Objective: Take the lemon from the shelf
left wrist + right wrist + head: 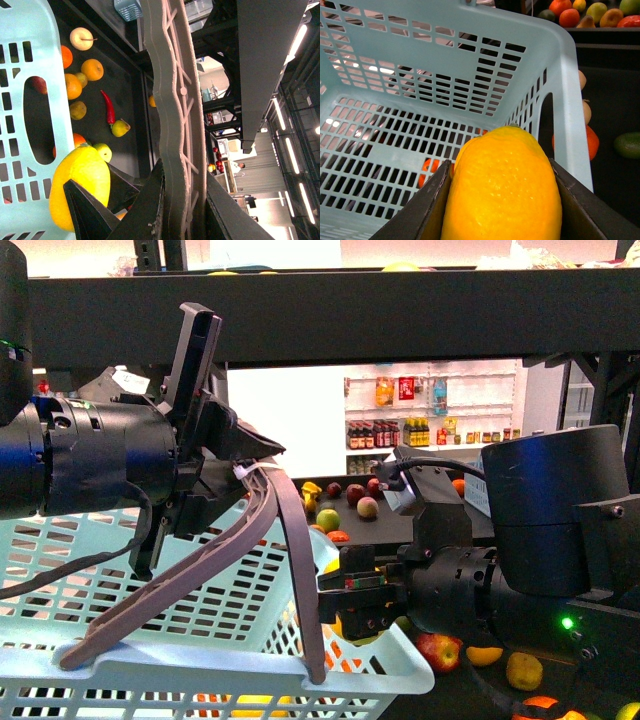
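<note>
Right gripper (337, 600) is gripping the bright-yellow oval lemon (502, 195). Its two dark jaws are pressing on the lemon's two sides, and the fruit is filling the gap between them. The lemon is sitting inside this gripper, off the black metal shelf (400, 305) and not touching any deck.

Left gripper (240, 470) is clamping the grey-brown plastic handle (290, 530) of the pale-blue slotted plastic basket (445, 40) and holding the basket up. The handle is running straight through between its jaws in the left wrist view.

Step in hand, as I judge it: the pick itself is looking done, and the arm is carrying the lemon toward the drop. The basket is lying just ahead of and below the right gripper, with its open floor spreading out past the lemon's tip. The corner rim is passing close beside the lemon. I cannot tell whether the fruit is already over the opening or just outside the rim.

Round orange fruits (92, 69) and a red chilli pepper (107, 107) are lying on the dark deck beyond the basket, well apart from the right gripper. A red apple (438, 650) is lying below that arm.

The next move is probably calling for this:
- Push the right gripper forward until the lemon is clear of the rim and over the slotted floor.
- Lower it, then open the jaws.
- Keep the left gripper holding the handle steady so the basket is not swinging.

The main risk is the lemon clipping the corner rim and rolling out onto the deck.
</note>
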`<state>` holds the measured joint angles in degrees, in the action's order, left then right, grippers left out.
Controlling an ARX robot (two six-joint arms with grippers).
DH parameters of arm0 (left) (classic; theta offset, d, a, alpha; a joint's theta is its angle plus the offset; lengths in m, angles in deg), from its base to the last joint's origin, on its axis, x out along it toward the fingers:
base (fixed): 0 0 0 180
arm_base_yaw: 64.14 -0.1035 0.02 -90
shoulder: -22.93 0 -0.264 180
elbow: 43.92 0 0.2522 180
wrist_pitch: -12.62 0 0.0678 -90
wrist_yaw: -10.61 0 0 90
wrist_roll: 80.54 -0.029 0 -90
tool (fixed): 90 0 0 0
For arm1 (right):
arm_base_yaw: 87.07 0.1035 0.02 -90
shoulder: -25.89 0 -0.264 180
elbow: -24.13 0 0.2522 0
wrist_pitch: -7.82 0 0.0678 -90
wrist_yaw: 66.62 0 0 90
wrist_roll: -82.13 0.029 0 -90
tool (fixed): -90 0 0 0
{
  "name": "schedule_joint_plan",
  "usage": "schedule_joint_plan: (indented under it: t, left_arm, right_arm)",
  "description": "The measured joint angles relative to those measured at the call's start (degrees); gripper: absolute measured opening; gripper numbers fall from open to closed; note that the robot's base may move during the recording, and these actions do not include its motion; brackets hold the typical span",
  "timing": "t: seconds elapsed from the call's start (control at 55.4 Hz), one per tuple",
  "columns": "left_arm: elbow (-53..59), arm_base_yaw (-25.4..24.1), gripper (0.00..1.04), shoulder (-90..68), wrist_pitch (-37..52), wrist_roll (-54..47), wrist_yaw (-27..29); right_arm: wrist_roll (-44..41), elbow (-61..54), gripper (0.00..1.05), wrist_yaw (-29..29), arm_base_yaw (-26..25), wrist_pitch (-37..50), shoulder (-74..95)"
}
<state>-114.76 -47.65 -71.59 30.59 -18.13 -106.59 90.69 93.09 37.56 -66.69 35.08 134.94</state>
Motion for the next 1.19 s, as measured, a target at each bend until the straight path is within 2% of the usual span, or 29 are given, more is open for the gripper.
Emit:
schedule_joint_plan:
  t: [0.072,0.397,0.524,0.65,0.903,1.101,1.192]
  left_arm:
    - [0.00,-0.02,0.12,0.00,0.00,-0.04,0.11]
    - [0.00,-0.11,0.12,0.00,0.00,-0.28,0.37]
    - [0.00,-0.09,0.12,-0.09,0.00,0.02,0.04]
    - [0.00,-0.09,0.12,-0.09,0.00,0.02,0.17]
    - [0.00,-0.09,0.12,-0.09,0.00,0.02,0.15]
    - [0.00,-0.09,0.12,-0.11,0.00,0.02,0.20]
    - [0.00,-0.09,0.12,-0.09,0.00,0.00,0.15]
  right_arm:
    - [-0.39,0.35,0.50,-0.85,0.37,-0.28,0.11]
    - [1.64,1.25,0.99,-1.53,-0.77,-0.20,-0.17]
    - [1.14,1.01,0.97,-2.67,-2.89,-2.29,-3.45]
    - [-4.59,-3.78,0.97,-4.59,-8.41,-3.85,-13.90]
    - [-6.58,-20.44,0.97,-3.87,-17.73,-5.95,-36.70]
    - [-4.72,-35.65,0.97,-4.07,-25.07,-16.04,-60.04]
    - [-6.49,-42.34,0.84,-12.31,-22.64,-21.75,-72.61]
